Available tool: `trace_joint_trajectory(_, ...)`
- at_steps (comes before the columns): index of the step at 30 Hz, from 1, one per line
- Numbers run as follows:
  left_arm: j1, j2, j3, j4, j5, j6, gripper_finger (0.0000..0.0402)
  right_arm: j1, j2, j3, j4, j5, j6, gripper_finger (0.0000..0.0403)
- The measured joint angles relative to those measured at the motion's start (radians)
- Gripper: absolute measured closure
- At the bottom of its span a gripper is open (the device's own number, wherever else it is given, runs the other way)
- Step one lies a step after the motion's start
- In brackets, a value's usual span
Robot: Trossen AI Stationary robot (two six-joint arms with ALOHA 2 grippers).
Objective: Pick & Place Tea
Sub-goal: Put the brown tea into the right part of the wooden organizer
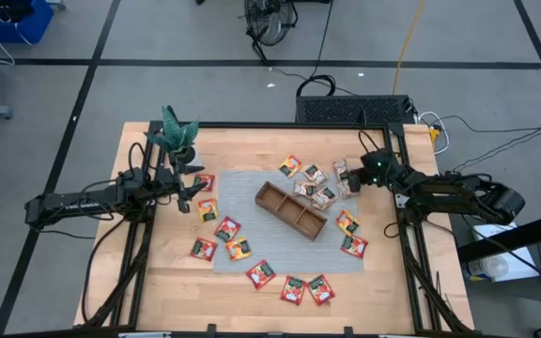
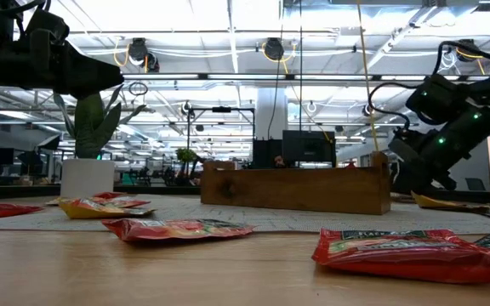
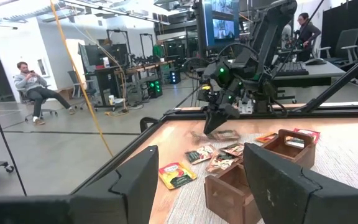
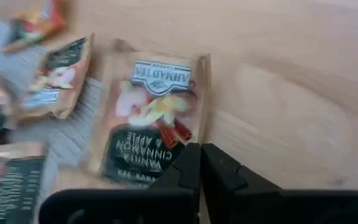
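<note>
Several tea sachets lie flat around a brown wooden tray [image 1: 291, 209] on a grey mat [image 1: 252, 188]: red ones such as [image 1: 227, 228] toward the near left, paler ones [image 1: 316, 176] beyond the tray. My right gripper [image 4: 199, 157] slants down at the far right of the mat, shut on a pale brown tea sachet [image 4: 151, 112]. My left gripper [image 1: 195, 195] hovers open and level at the mat's left edge, with nothing between its fingers [image 3: 135, 180]. My right gripper has the pale brown sachet's near edge [image 4: 182, 144], close to one corner, at its shut fingertips. It comes slanting down from the table's right side. The fingertips hide the contact itself. The sachet is held just off the table, stretching away from the fingers.
A potted plant [image 1: 177, 139] stands at the far left corner, close to my left arm. More pale sachets [image 4: 58, 78] lie right beside the held one. A black frame [image 1: 397, 141] edges the table. Bare wood shows along the near edge [image 1: 252, 314].
</note>
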Motion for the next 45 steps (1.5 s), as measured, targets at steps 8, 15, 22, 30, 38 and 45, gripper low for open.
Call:
trace_joint_trajectory(8, 0.0, 0.0, 0.0, 0.0, 0.0, 0.0, 0.0167, 0.092, -0.048, 0.048, 0.143, 0.0, -0.039, 0.0403)
trace_joint_trajectory(15, 0.0, 0.0, 0.0, 0.0, 0.0, 0.0, 0.0167, 0.189, -0.089, 0.12, 0.08, -0.004, -0.01, 0.0403)
trace_joint_trajectory(22, 0.0, 0.0, 0.0, 0.0, 0.0, 0.0, 0.0167, 0.182, -0.082, 0.167, -0.142, 0.006, -0.051, 0.0331)
trace_joint_trajectory(30, 0.0, 0.0, 0.0, 0.0, 0.0, 0.0, 0.0167, 0.193, 0.073, 0.382, -0.48, 0.057, -0.124, 0.0157)
trace_joint_trajectory(38, 0.0, 0.0, 0.0, 0.0, 0.0, 0.0, 0.0167, 0.192, 0.325, 0.455, -0.517, 0.161, -0.221, 0.0123)
trace_joint_trajectory(45, 0.0, 0.0, 0.0, 0.0, 0.001, 0.0, 0.0167, 0.192, 0.386, 0.475, -0.503, 0.157, -0.225, 0.0136)
